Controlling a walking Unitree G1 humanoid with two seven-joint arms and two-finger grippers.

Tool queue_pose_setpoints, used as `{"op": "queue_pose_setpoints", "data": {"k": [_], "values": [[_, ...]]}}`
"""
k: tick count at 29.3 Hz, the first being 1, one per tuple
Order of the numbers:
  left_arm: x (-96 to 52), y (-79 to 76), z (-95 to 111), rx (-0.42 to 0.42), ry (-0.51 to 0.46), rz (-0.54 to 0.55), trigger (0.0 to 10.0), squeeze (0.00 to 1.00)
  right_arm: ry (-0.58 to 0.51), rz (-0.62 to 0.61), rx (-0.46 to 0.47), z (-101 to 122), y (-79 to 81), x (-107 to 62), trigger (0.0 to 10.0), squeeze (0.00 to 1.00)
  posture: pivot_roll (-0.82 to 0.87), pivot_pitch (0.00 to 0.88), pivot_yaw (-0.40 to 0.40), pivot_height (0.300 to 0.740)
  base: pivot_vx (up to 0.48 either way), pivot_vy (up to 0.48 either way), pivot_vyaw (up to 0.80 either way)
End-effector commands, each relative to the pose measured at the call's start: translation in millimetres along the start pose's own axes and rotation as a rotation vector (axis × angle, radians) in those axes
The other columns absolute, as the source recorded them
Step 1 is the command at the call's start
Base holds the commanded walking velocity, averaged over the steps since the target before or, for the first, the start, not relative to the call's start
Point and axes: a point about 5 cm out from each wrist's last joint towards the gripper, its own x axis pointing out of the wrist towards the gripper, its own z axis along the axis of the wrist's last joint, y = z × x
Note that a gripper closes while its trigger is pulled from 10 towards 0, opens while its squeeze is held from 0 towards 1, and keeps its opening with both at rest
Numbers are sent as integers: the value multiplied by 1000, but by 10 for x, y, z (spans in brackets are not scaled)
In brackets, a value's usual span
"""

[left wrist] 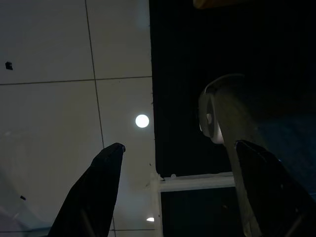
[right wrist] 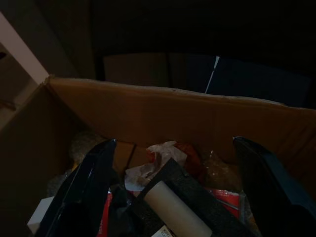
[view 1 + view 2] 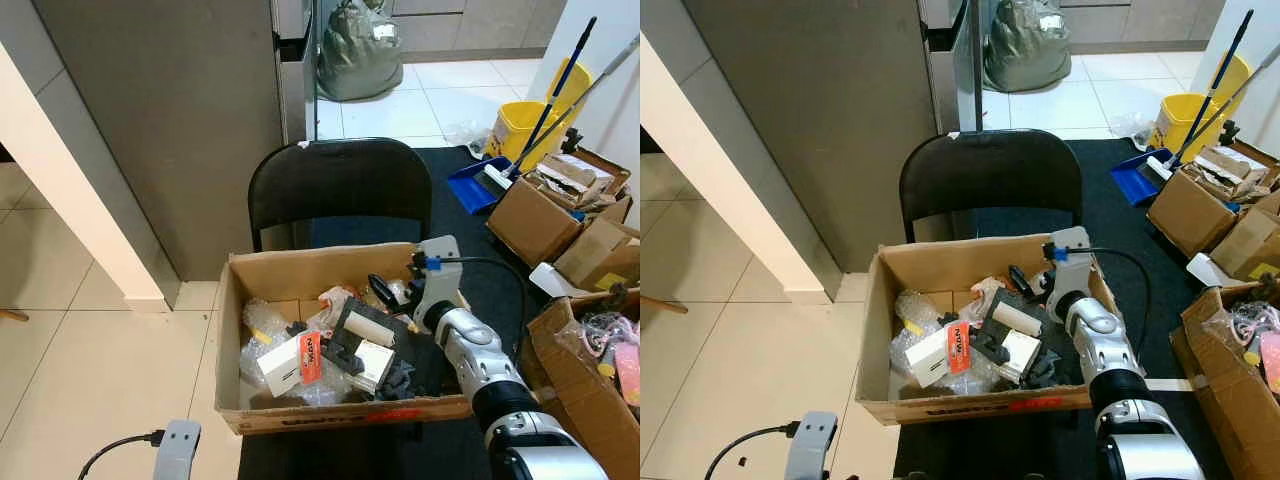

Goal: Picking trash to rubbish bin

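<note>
The left gripper (image 1: 170,190) hangs idle over floor tiles, its 2 fingers spread. The right gripper (image 2: 170,192), fingers parted and holding nothing, reaches into the cardboard box (image 3: 262,272) over a pale tube (image 2: 170,210) on black foam, probably the trash it will take. Behind stands a black chair (image 3: 340,180).

One chair (image 3: 340,190), one trash box (image 3: 300,270), one yellow bucket (image 3: 520,125).

No print on the box (image 3: 300,362) is legible
</note>
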Motion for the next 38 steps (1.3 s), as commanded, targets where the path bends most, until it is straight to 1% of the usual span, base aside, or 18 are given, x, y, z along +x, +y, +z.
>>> {"op": "queue_pose_setpoints", "data": {"k": [1, 3, 5, 7, 8, 10, 11, 12, 16, 19, 20, 21, 24, 26, 33, 35, 36, 38], "values": [[-21, 33, -115, -3, 42, 13, 10000, 0, 9, -15, 15, -27, -26, -23, 10000, 0, -14, 86, 76, 740, 0, 0, 0], [-24, 42, -124, -4, 44, 15, 10000, 0, -26, -27, 65, 18, -57, -24, 10000, 0, -14, 86, 76, 740, 0, 0, 0], [-28, 49, -137, -5, 47, 19, 10000, 0, -135, -42, 237, 129, -133, -41, 10000, 0, -9, 85, 75, 740, 0, 0, 0], [-29, 50, -146, -2, 50, 20, 10000, 0, -222, -7, 363, 206, -162, -69, 10000, 0, -10, 84, 76, 740, 0, 0, 0], [-29, 50, -146, -2, 50, 20, 10000, 0, -222, -7, 363, 206, -162, -69, 10000, 0, -10, 84, 76, 740, 0, 0, 0], [-27, 39, -152, 10, 55, 20, 10000, 0, -279, 92, 425, 256, -111, -105, 10000, 0, -12, 83, 78, 740, 0, 0, 0], [-27, 39, -152, 10, 55, 20, 10000, 0, -279, 92, 425, 256, -111, -105, 10000, 0, -12, 83, 78, 740, 0, 0, 0], [-25, 30, -157, 14, 60, 19, 10000, 0, -311, 160, 456, 282, -70, -138, 10000, 0, -12, 83, 78, 740, 0, 0, 0], [-26, 33, -163, 29, 67, 25, 10000, 0, -328, 227, 468, 274, -33, -202, 10000, 0, -15, 86, 84, 740, -130, 0, 0], [-27, 35, -164, 31, 67, 25, 10000, 0, -325, 245, 470, 265, -22, -216, 10000, 0, -15, 86, 84, 740, -271, 0, 0], [-28, 38, -169, 34, 69, 25, 10000, 0, -270, 348, 433, 180, 69, -282, 10000, 0, -14, 90, 87, 740, -274, 0, 0], [-28, 38, -169, 34, 69, 25, 10000, 0, -270, 348, 433, 180, 69, -282, 10000, 0, -14, 90, 87, 740, -274, 0, 0], [-29, 38, -172, 34, 70, 25, 10000, 0, -216, 508, 426, 98, 211, -407, 10000, 0, -14, 90, 87, 740, -276, 0, 0], [-30, 39, -178, 31, 72, 27, 10000, 0, -209, 551, 448, 90, 244, -459, 10000, 0, -8, 95, 84, 740, -287, 0, 0], [-31, 37, -189, 31, 76, 26, 10000, 0, -158, 565, 446, 17, 252, -502, 10000, 0, -8, 95, 84, 740, -294, 0, 0], [-31, 33, -192, 33, 77, 24, 10000, 0, -77, 551, 433, -121, 228, -543, 10000, 0, -8, 95, 84, 740, -306, 0, 0], [-31, 33, -192, 33, 77, 24, 10000, 0, -77, 551, 433, -121, 228, -543, 10000, 0, -8, 95, 84, 740, -315, 0, 0], [-30, 30, -192, 32, 76, 23, 10000, 0, -19, 546, 429, -224, 206, -597, 10000, 0, -6, 95, 81, 740, -317, 0, 0]]}}
